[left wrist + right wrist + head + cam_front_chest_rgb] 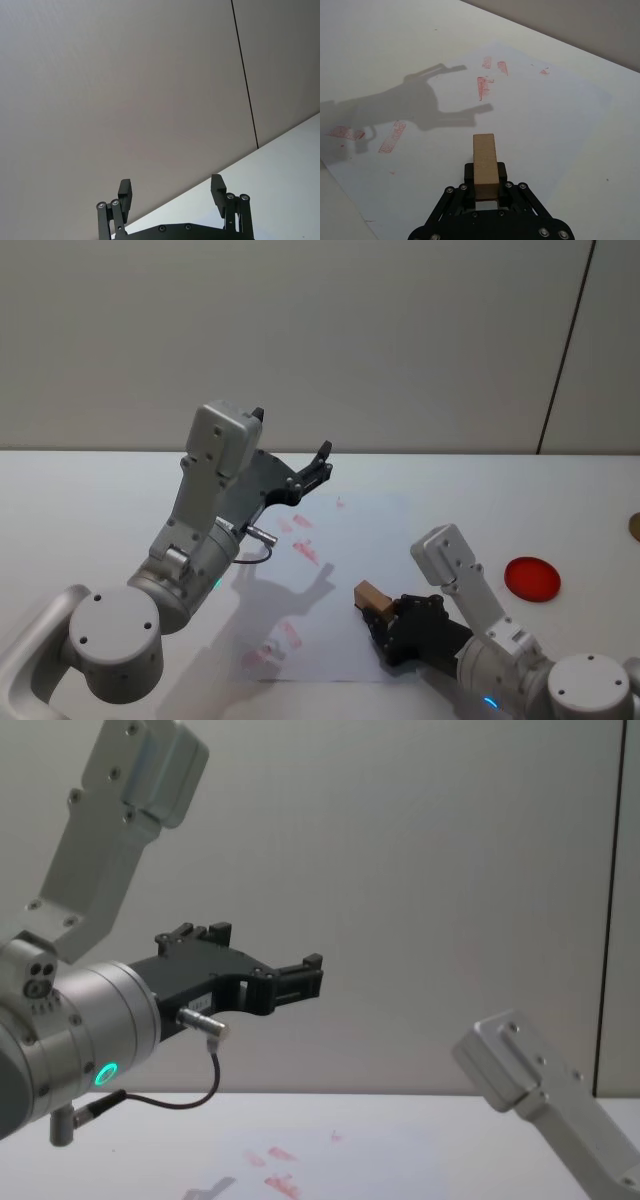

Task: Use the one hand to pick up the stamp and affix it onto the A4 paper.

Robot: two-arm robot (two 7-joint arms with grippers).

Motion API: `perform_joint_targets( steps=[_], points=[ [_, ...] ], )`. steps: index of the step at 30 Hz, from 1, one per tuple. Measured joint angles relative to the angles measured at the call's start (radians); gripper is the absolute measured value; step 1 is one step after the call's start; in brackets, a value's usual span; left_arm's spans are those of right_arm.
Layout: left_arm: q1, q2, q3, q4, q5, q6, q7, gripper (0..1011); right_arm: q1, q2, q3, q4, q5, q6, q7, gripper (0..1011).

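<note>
Squarely in right gripper: stamp

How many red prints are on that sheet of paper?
6 red prints: three along the A4 paper's far side, one nearer, two by its near left corner. The right pincer may hide others.

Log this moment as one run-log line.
right end effector: shut on stamp | stamp: over A4 paper, contact unclear | left end effector: open, raised
</note>
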Motion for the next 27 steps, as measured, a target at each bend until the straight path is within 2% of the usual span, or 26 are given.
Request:
perform_joint_targets(
  steps=[9,19,27],
  points=[
    [0.000,0.000,0.000,0.000,0.000,0.000,0.000,1003,0.002,-0.001,0.004,-0.013,0.024,-0.041,-0.010,221],
    [0.000,0.000,0.000,0.000,0.000,0.000,0.000,1003,0.016,0.000,0.027,-0.125,0.097,-0.073,-0.020,220],
    [0.000,0.000,0.000,0.000,0.000,0.000,0.000,1003,0.012,0.023,0.058,-0.211,0.162,-0.074,-0.057,221]
  ],
)
